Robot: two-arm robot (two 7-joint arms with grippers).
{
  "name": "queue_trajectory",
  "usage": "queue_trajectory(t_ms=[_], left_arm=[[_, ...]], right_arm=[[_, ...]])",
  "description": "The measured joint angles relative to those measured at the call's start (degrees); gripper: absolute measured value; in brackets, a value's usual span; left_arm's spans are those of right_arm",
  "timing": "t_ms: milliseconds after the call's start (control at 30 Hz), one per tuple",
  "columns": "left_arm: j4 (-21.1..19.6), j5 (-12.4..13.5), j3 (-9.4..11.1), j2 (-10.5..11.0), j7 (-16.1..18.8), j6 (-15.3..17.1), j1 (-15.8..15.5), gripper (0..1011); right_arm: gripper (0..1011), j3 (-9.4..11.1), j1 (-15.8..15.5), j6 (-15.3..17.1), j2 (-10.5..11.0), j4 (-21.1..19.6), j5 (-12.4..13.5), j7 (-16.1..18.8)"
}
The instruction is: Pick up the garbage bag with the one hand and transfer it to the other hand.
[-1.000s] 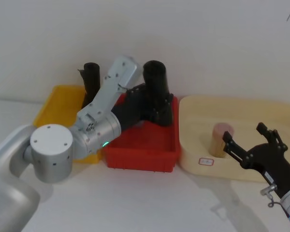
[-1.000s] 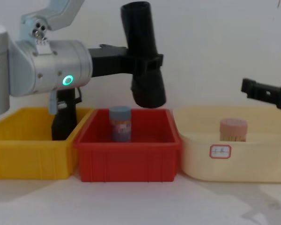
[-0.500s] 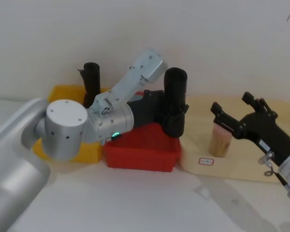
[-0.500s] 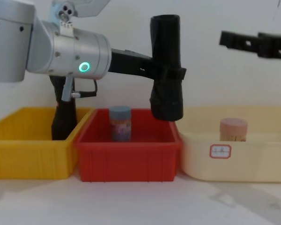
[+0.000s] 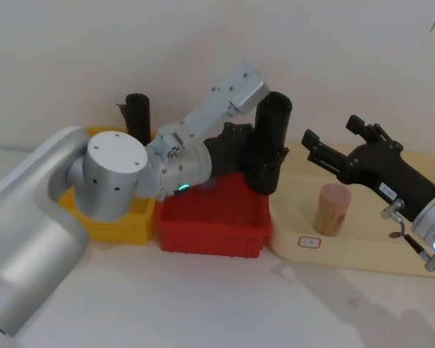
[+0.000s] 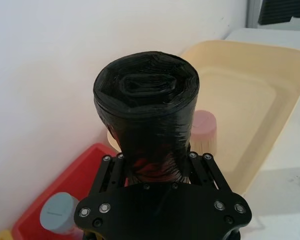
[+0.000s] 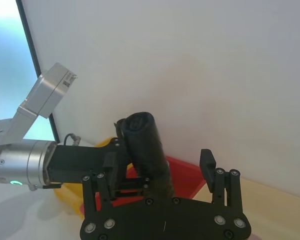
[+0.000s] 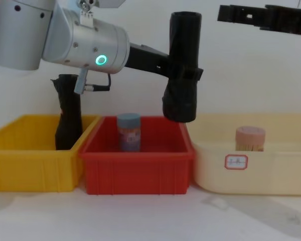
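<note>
Two grippers are in play, and we are right at the handover. Our left gripper [image 8: 183,75], the slim black claw on the fat silver arm with the green-cyan ring, is clamped around the middle of the garbage bag [image 8: 183,65], a tall, smooth black plastic roll. We hold it near upright in the air, above the right end of the red plastic bin [image 8: 138,168], clear of the bin's floor.

Our right gripper [image 5: 335,147], black fingers on the arm with the blue light, hangs above the cream oval tray [image 5: 391,254] with its fingers spread wide, aimed at the roll but apart from it.

Next, by our reckoning, the right claw must slide in so the roll sits between its fingers, above or below the left claw's grip, then squeeze before the left lets go.

From the chest we see a pale blue-capped jar [image 8: 129,131] in the red bin and a second black roll [image 8: 68,113] standing in the yellow bin [image 8: 25,165]. The left wrist camera gives us the roll's wound top end [image 6: 146,90], the clamp on its sides, and the pink-lidded jar [image 6: 206,131] beyond.
</note>
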Motion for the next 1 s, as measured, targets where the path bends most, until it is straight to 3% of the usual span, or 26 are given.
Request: queue_trajectory(t_ms=[300, 1000], left_arm=[[0.29, 1.01, 0.49, -0.68, 0.22, -0.33, -0.85, 486], [-0.19, 2.24, 1.9, -1.84, -1.45, 3.89, -1.67, 486]], right_arm=[[1001, -0.61, 1.9, 1.74, -0.39, 1.23, 1.75, 0.64], [1001, -2.77, 6.88, 1.68, -1.47, 6.61, 3.44, 2.42]])
